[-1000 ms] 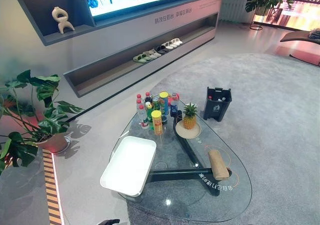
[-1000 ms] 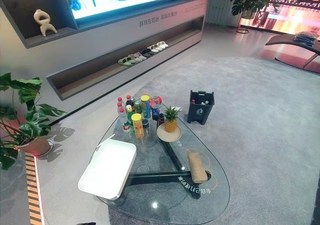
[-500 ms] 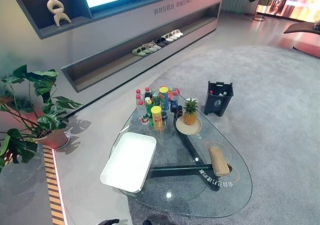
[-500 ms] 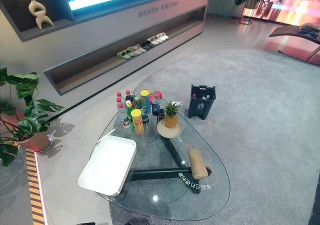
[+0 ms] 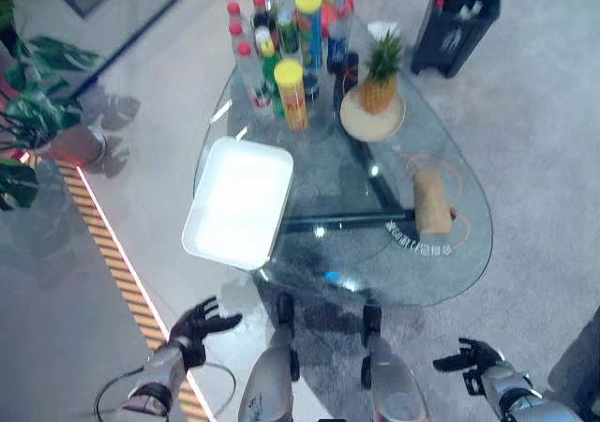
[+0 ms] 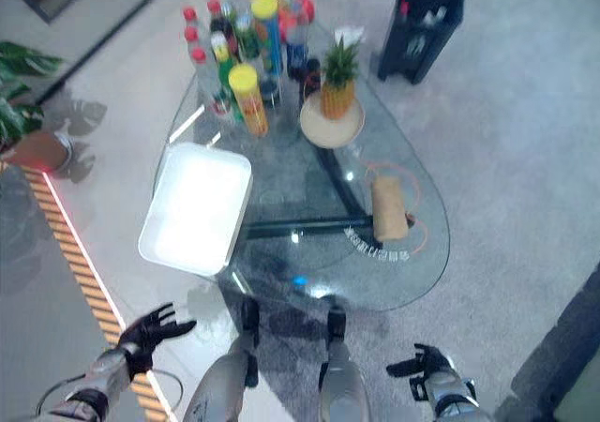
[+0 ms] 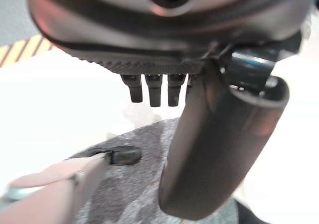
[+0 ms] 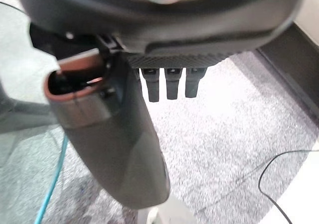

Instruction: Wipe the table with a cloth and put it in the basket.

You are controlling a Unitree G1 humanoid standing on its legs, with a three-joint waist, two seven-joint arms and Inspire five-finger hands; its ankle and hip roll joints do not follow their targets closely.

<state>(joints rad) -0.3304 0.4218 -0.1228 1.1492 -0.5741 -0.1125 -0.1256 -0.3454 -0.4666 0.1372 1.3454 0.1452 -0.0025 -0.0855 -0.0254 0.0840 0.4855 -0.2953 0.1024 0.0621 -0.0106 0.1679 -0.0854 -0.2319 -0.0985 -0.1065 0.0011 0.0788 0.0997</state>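
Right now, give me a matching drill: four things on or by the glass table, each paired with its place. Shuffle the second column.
Things:
1. rolled cloth
2. white basket
3. pineapple
4. dark bin

Places:
A. on a round plate near the bottles
B. on the carpet past the table's far end
C. on the glass at the table's right side, apart from both hands
D. at the table's left edge, overhanging it

Pairs: 1-C, 2-D, 3-A, 4-B

Lounge: glass coffee table [image 5: 469, 244], carpet [image 5: 544, 150].
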